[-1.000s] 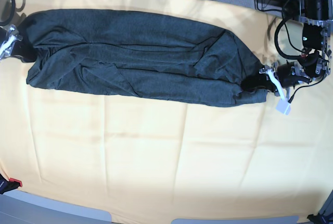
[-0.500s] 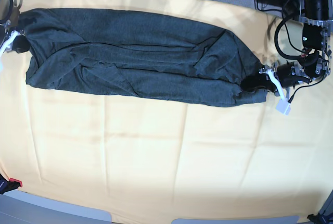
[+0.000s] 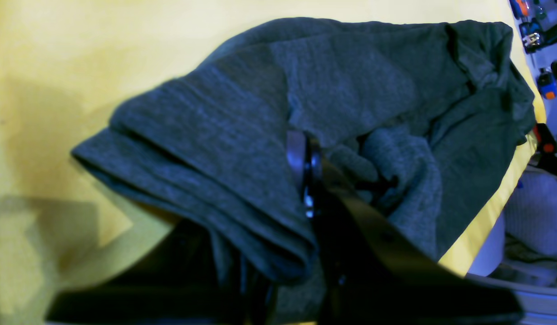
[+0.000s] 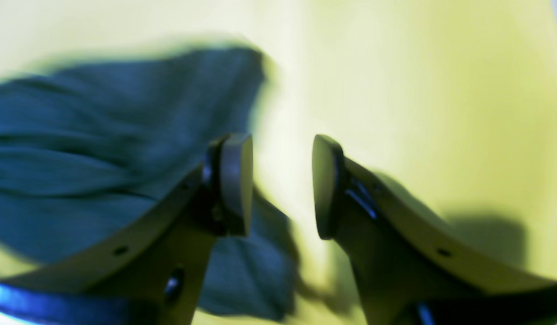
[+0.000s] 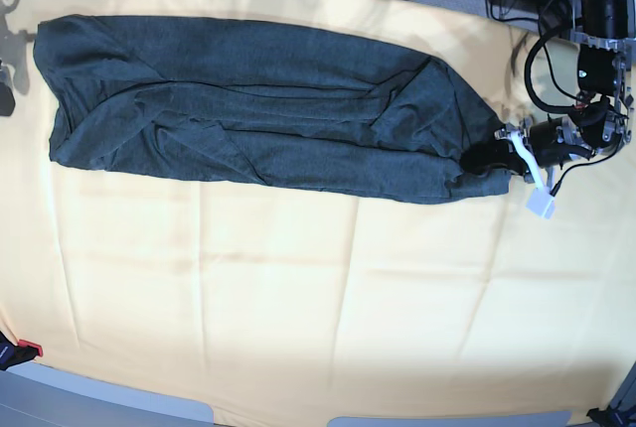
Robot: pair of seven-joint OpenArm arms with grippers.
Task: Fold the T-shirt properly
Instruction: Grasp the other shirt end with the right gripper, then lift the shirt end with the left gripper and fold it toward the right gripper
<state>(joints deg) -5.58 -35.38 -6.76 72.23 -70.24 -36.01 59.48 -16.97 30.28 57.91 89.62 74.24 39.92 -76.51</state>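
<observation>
Left gripper (image 3: 305, 180) clamping bunched end of T-shirt (image 5: 248, 109), heathered charcoal knit folding in soft layered rolls over dark fingers. Right gripper (image 4: 282, 185) standing parted, smooth pale pads (image 4: 235, 180) holding nothing, shirt edge lying blurred just behind its left pad. Beyond, yellow cloth (image 5: 298, 298) showing creased. Only base view showing whole shirt stretching as long band away from left gripper.

You are looking down at a desk covered by a creased yellow cloth (image 5: 298, 288). A dark charcoal T-shirt (image 5: 248, 104) lies directly on it, folded lengthwise into a long band across the far half, reaching almost from side to side.
</observation>
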